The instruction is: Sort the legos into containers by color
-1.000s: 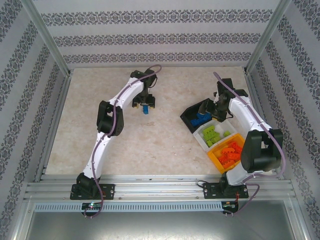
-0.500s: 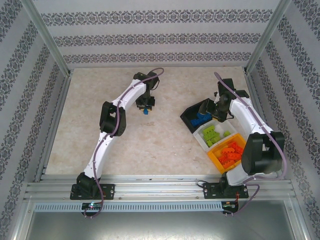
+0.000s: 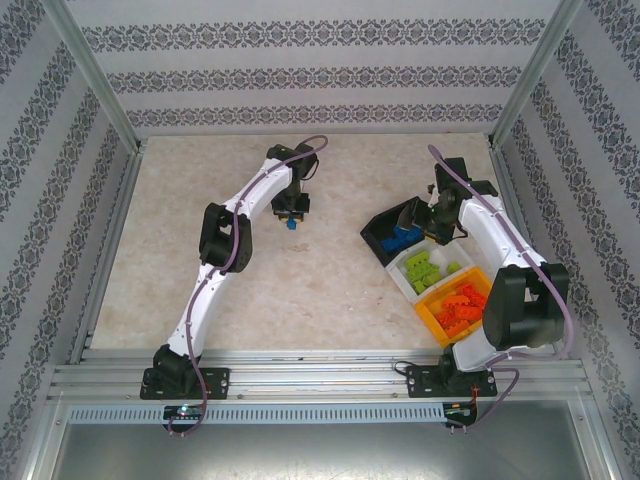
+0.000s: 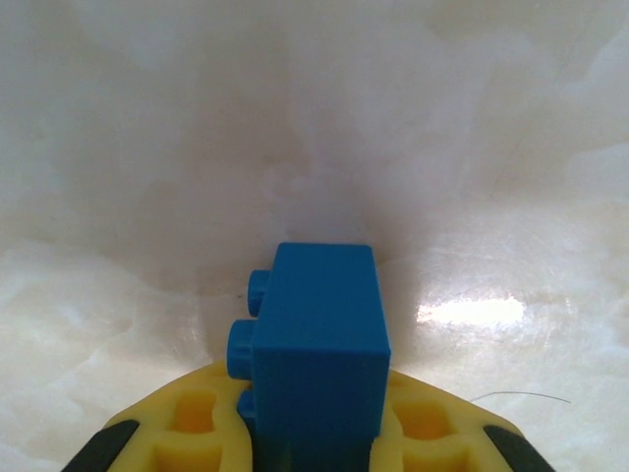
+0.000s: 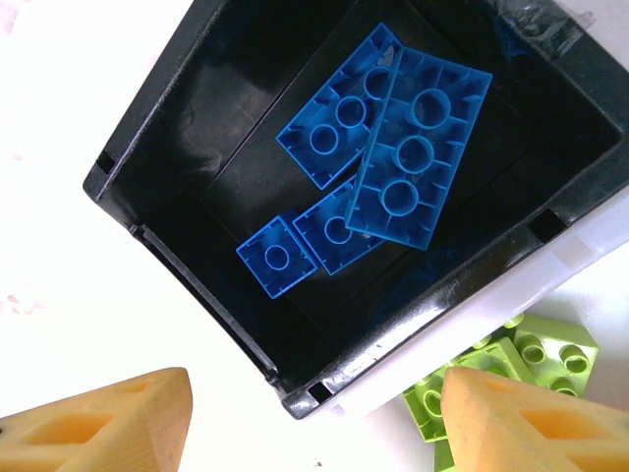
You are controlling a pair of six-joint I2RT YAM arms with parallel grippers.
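From above, the left hand [image 3: 291,213] is shut tight on one blue brick [image 3: 291,223]. It is over the far middle of the bench [image 3: 190,210], well apart from the three bins. The bins sit in a row on the right side. The black bin [image 3: 378,232] has blue bricks [image 3: 403,239] in it. The white bin [image 3: 400,279] has green bricks [image 3: 424,268]. The orange-yellow bin [image 3: 428,316] has orange-red bricks [image 3: 458,304]. The right hand [image 3: 430,228] is over the black bin.

From the left wrist, the blue brick [image 4: 319,334] sticks out from between two yellow fingers [image 4: 187,425]. Its bumps point to the left. The pale bench [image 4: 295,118] is under it. I cannot tell if the brick touches the bench.

From the right wrist, the right hand [image 5: 314,433] is open wide with nothing in it. Its two yellow fingers [image 5: 98,423] are above the near corner of the black bin [image 5: 147,157]. Four blue bricks [image 5: 413,157] lie flat in that bin, some on top of others. Green bricks [image 5: 545,344] lie in the white bin [image 5: 511,295], which touches the black one.
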